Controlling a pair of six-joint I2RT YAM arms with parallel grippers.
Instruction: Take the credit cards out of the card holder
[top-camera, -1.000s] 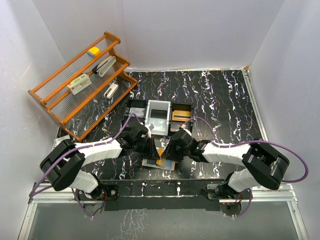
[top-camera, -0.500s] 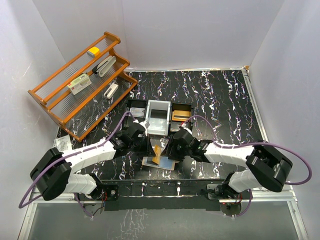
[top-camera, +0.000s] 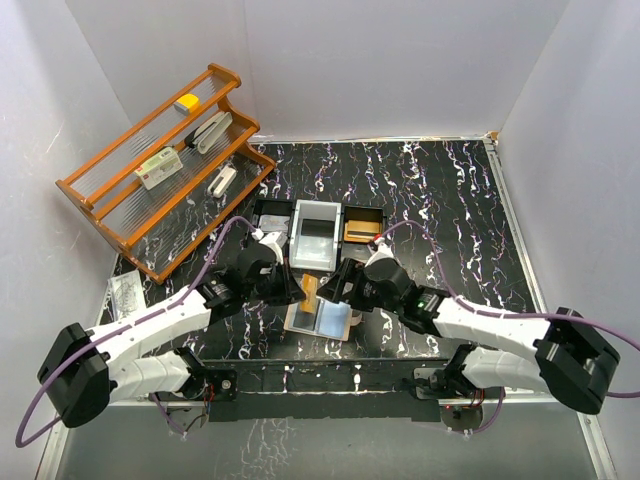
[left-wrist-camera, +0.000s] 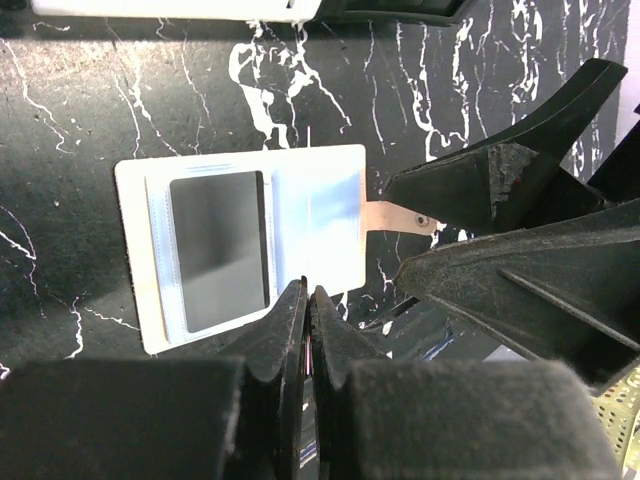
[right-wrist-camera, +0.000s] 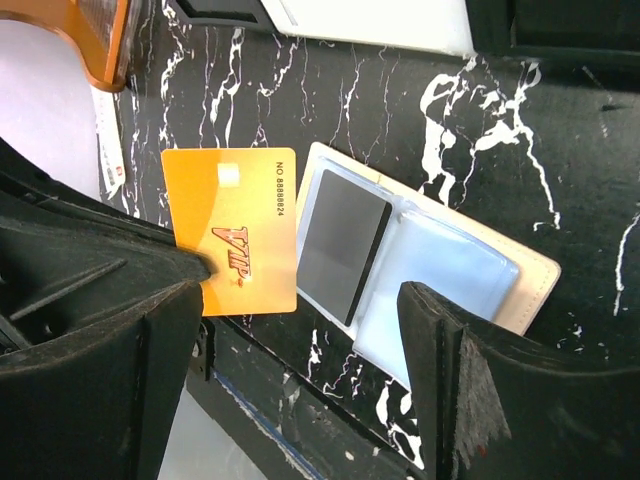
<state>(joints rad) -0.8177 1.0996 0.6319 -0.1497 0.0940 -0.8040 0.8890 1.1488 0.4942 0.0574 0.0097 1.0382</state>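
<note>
The beige card holder lies open and flat on the black marble table, near the front edge. It also shows in the left wrist view and the right wrist view. A dark grey card sits in one clear inner slot. My left gripper is shut on an orange "VIP" credit card and holds it clear of the holder's left edge. My right gripper is open and empty above the holder, its fingers wide apart. The snap tab points toward the right gripper.
A black-and-grey three-compartment tray stands just behind the holder, with orange cards in its right compartment. A wooden rack with small items stands at the back left. A small clear bag lies by the left wall.
The orange card has come out of the holder in my left gripper. Both wrists have drawn back from the holder, which now lies flat and open.
</note>
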